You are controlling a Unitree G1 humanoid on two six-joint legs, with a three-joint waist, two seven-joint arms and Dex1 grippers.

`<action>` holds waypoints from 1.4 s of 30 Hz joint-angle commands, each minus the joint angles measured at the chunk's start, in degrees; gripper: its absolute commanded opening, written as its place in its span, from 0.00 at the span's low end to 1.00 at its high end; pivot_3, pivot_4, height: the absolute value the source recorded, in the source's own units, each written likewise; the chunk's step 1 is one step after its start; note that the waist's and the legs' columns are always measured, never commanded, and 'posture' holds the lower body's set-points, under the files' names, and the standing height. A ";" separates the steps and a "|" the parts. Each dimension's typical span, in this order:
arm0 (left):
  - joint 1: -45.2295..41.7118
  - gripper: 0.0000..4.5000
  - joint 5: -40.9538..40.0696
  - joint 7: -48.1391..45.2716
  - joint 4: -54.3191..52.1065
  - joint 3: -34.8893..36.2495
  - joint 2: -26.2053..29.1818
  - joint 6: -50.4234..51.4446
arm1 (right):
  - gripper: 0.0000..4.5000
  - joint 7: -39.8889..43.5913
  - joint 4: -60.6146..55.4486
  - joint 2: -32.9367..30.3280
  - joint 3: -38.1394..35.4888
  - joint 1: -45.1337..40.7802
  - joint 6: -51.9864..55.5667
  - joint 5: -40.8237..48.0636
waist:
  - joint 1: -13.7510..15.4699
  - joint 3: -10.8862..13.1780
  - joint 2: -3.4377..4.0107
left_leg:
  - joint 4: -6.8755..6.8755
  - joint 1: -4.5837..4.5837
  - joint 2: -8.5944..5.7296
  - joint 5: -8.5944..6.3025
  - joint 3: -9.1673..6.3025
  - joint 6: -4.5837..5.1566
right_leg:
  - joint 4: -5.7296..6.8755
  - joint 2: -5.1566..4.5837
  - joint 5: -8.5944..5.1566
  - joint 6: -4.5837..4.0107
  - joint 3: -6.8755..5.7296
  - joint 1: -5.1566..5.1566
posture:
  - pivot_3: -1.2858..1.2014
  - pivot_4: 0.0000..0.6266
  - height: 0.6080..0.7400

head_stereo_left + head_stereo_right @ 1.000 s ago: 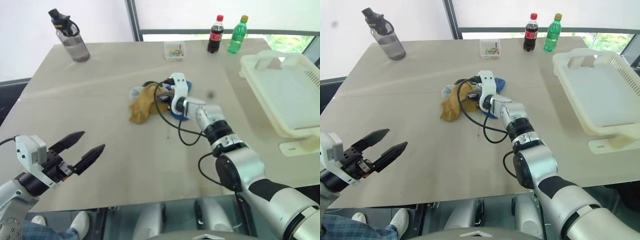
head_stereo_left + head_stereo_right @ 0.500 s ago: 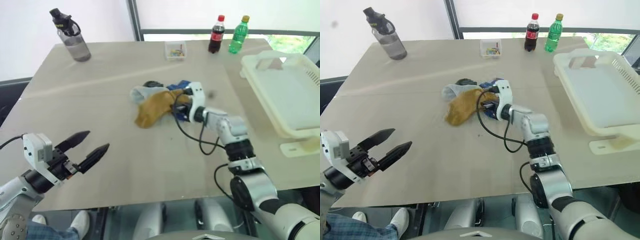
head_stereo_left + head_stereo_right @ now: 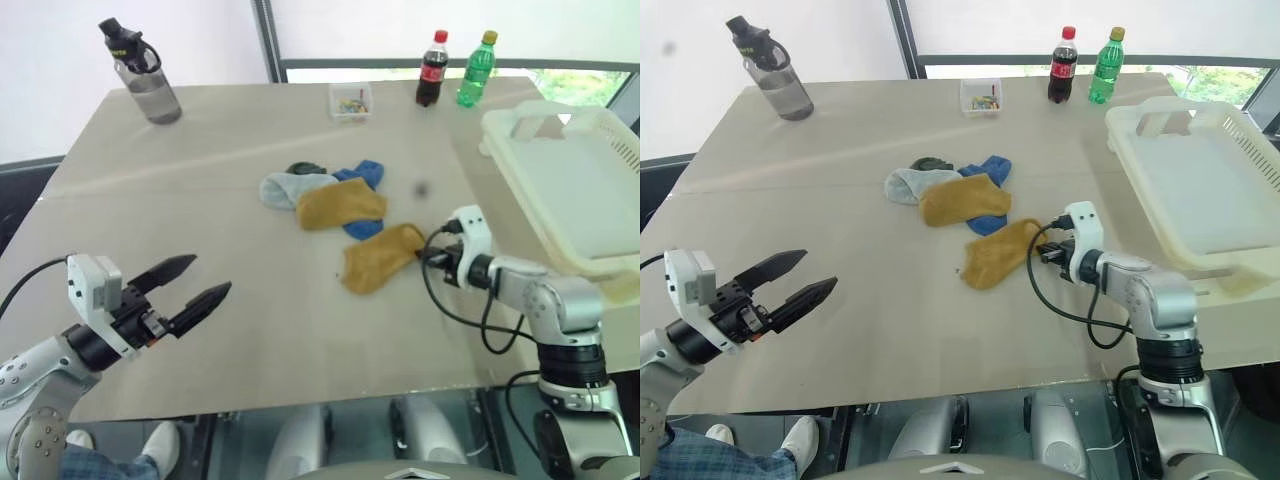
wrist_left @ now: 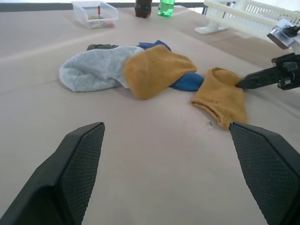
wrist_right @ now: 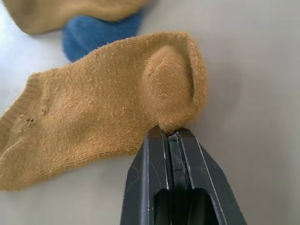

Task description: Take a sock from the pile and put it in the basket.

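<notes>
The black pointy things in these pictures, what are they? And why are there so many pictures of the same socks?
They are a robot's claws. It has two arms, each ending in a claw of two black fingers. Two pictures come from cameras in its head, looking down at the table. The other two come from cameras on its wrists, looking along each claw.

On the table lies a pile of socks: yellow, blue and grey. At the back stand a water bottle, two soda bottles and a small clear box. A big white basket waits on the right.

The right claw is shut, pinching one yellow sock. The left claw is open and holds nothing.
</notes>
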 commanded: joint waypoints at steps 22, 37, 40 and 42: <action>-7.83 1.00 0.19 -3.87 3.89 -5.01 2.57 0.61 | 0.01 9.08 -21.92 -11.76 6.49 6.67 -18.10 3.75 | 0.22 0.08 -0.08 | 0.02 -0.02 0.09 0.00 -0.02 0.01 | -0.04 0.06 0.00 0.01 0.03 0.03 | 0.52 0.24 1.00; -12.04 1.00 3.10 -8.82 5.51 -15.33 5.33 2.46 | 0.01 3.96 -4.53 -1.36 31.05 1.42 -28.66 -18.21 | 0.10 0.18 -0.23 | 0.12 0.02 0.09 0.03 -0.02 -0.02 | 0.02 0.17 0.01 -0.01 0.06 0.03 | 0.52 0.24 1.00; -14.99 1.00 5.74 -12.54 8.36 -19.45 7.04 1.32 | 0.01 4.20 -0.50 1.90 34.35 -0.93 -30.04 -20.84 | 0.09 0.17 -0.24 | 0.12 0.04 0.05 0.03 -0.03 -0.03 | 0.04 0.17 0.00 -0.01 0.04 0.04 | 0.52 0.24 1.00; -17.49 1.00 6.76 -14.15 10.33 -21.32 7.35 0.63 | 0.07 4.57 0.49 3.15 35.24 -1.45 -30.33 -21.71 | 0.08 0.16 -0.25 | 0.12 0.07 0.03 0.04 -0.03 -0.05 | 0.07 0.18 0.01 -0.01 0.04 0.04 | 0.52 0.24 1.00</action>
